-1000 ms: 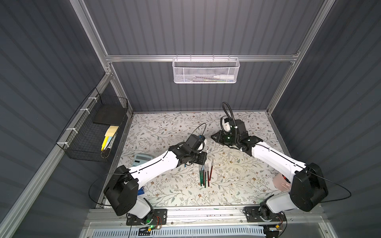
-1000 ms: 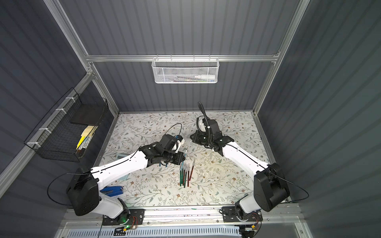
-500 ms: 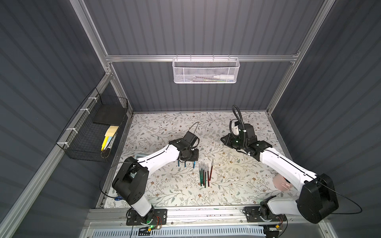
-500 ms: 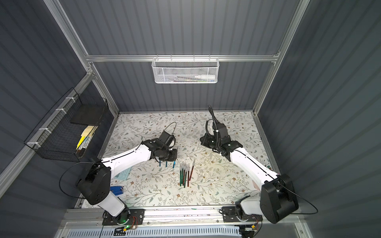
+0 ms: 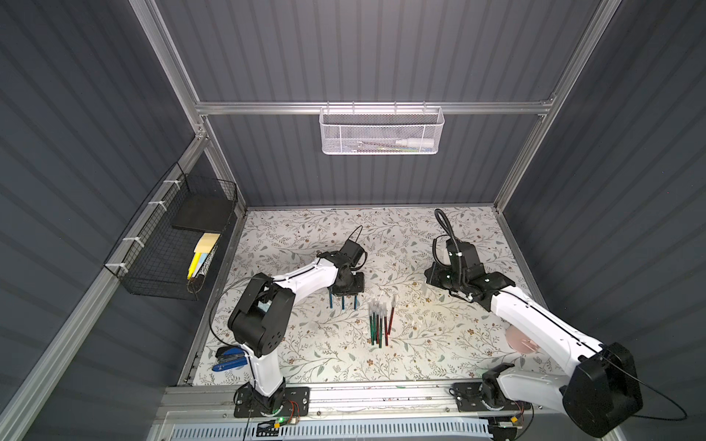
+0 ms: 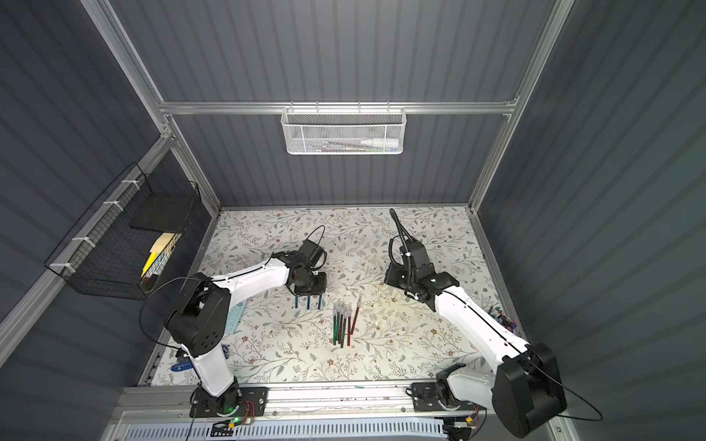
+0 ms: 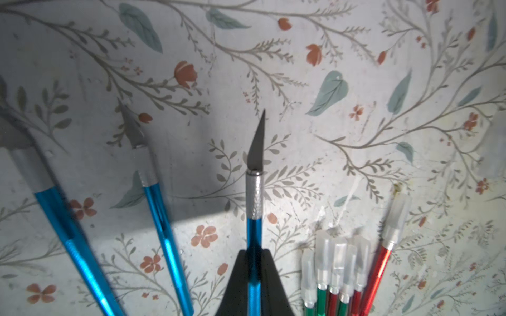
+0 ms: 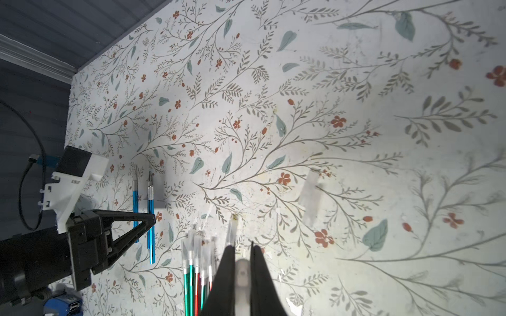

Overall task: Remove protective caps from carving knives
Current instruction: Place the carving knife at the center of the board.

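Knife in hand: we see a blue knife [image 7: 254,197] with its dark blade uncovered, pinched by the handle in the left gripper [image 7: 254,253], low over the table [image 7: 328,41].
Its cover: we make out a whitish cap [image 8: 242,273], blurred, nipped between the jaws of the right gripper [image 8: 243,246]; nothing else is in that grip.
What changed: a second ago we had both grippers close together above the middle of the table. Now they are well apart: the left one is down by the bare knives, and the right one has swung off to its own side with the cap.
Finished row: two bare knives [image 7: 153,191], also blue, lie just beside the held one.
Still to do: six capped knives [image 7: 339,268], green and red, lie bunched together near the centre.
Stray piece: a clear loose cap [image 8: 309,197] lies on the table, apart from the bunch.
Meaning: we judge that a third cover has just come off. The knife now wants laying with the bare ones and the cap dropping, which leaves six knives to strip.
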